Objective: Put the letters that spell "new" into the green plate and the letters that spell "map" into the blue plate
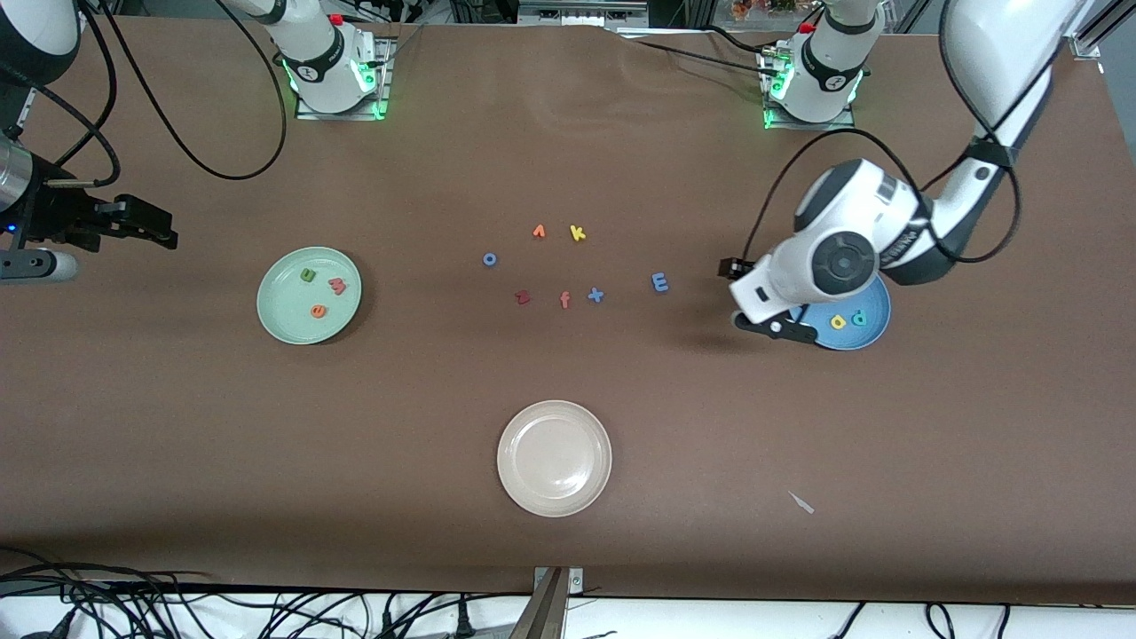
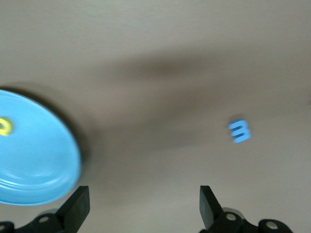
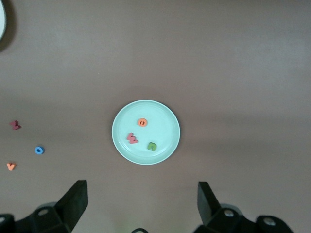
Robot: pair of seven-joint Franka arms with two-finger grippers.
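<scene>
The worktop (image 1: 177,426) is a wide brown sheet, and the big things on it are the plates. The green plate (image 1: 309,295) lies toward the right arm's end and already carries the green "n" (image 1: 307,275), the red-pink "w" (image 1: 337,285) and the orange "e" (image 1: 318,311). The blue plate (image 1: 865,319) lies toward the left arm's end, partly under the left claw (image 1: 768,297), and holds the yellow "a" (image 1: 838,321) and the teal "p" (image 1: 858,317). A cream-white plate (image 1: 554,457) sits nearer the front camera, between the two.

The left claw hovers over the blue plate's rim with its jaws spread wide and nothing between them. The right claw (image 1: 142,226) waits open past the green plate, at the worktop's end.

The one task letter left out is the blue "m" (image 1: 659,282), flat on the worktop between the blue plate and the spare letters. It looks like light, soft foam: likely to squash a little, unlikely to break, easily nudged. It lies turned on its side, reading as "E", legs toward the blue plate. A pinch across its two outer legs seems safest.
</scene>
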